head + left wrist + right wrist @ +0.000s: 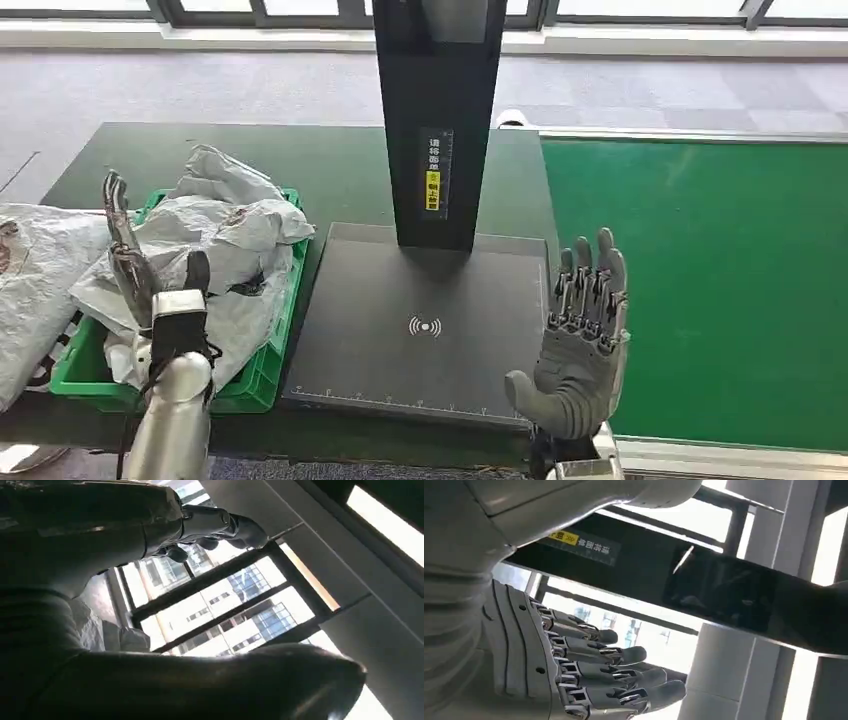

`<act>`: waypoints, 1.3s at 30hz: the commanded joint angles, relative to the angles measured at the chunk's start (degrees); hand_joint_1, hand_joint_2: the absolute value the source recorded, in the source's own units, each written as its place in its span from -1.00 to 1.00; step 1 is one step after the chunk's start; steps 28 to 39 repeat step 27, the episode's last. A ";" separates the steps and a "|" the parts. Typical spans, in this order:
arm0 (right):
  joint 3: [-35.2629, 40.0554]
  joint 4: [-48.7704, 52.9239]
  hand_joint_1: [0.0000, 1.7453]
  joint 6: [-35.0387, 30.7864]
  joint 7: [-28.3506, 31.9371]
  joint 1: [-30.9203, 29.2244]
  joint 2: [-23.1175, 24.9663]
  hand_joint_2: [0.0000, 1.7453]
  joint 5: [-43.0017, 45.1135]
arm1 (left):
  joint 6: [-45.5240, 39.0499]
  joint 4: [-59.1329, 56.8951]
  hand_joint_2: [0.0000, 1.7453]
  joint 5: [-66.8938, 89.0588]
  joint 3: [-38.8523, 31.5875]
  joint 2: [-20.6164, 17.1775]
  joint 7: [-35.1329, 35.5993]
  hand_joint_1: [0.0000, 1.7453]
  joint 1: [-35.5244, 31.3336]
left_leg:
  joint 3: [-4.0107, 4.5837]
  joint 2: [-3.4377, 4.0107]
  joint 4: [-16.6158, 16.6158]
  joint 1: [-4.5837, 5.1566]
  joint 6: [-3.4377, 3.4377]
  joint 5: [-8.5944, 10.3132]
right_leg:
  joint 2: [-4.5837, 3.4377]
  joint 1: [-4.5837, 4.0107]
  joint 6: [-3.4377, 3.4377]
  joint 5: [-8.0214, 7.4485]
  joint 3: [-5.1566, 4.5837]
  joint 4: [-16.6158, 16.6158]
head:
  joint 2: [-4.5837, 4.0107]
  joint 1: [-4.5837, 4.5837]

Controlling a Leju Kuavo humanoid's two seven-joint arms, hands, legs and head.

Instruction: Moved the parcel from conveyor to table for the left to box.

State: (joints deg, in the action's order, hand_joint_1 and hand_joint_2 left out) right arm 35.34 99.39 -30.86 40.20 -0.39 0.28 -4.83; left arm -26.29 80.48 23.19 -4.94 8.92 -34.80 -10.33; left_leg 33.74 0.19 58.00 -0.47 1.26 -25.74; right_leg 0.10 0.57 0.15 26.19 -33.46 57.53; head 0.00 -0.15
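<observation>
Several grey-white plastic parcels point(235, 225) lie heaped in the green box point(268, 360) at the left of the table. My left hand point(135, 255) is raised over the box's near side, fingers straight and apart, holding nothing; in the left wrist view its fingers point(215, 527) point at the windows, with a bit of parcel point(100, 630) beside them. My right hand point(582, 335) stands upright and open, palm towards the left, at the near right corner of the black scanner plate point(425, 320), beside the green conveyor point(700, 290). In the right wrist view its fingers point(594, 675) are spread and hold nothing.
A tall black post point(437, 110) with a yellow label rises from the back of the scanner plate. Another large grey bag point(35, 280) hangs over the table's left end. The conveyor belt runs along the right side.
</observation>
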 commanded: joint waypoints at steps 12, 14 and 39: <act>-5.02 -0.27 -1.00 -6.38 -0.20 1.82 -4.80 -1.00 -0.80 | 22.55 11.34 -1.00 -17.18 12.75 -3.79 -5.20 -1.00 9.51 | -0.06 -0.08 -0.05 -0.02 -0.06 0.01 | 0.10 -0.04 0.01 -0.01 0.11 -0.10 | 0.00 0.00; -6.11 -2.47 -1.00 -6.26 -0.20 1.11 -4.96 -1.00 0.11 | 26.91 11.13 1.00 -19.40 15.55 -3.93 -5.20 -1.00 9.29 | -0.09 -0.04 -0.10 0.00 -0.07 0.02 | 0.05 -0.01 0.02 -0.02 0.14 -0.14 | 0.00 0.02; -6.45 -4.63 -1.00 -5.85 -0.20 -0.30 -5.10 -1.00 0.90 | 33.31 12.25 1.00 -22.46 16.54 -3.72 -5.20 -1.00 9.33 | -0.13 -0.06 -0.13 0.03 -0.06 0.03 | 0.06 0.03 0.00 -0.04 0.15 -0.13 | 0.00 0.00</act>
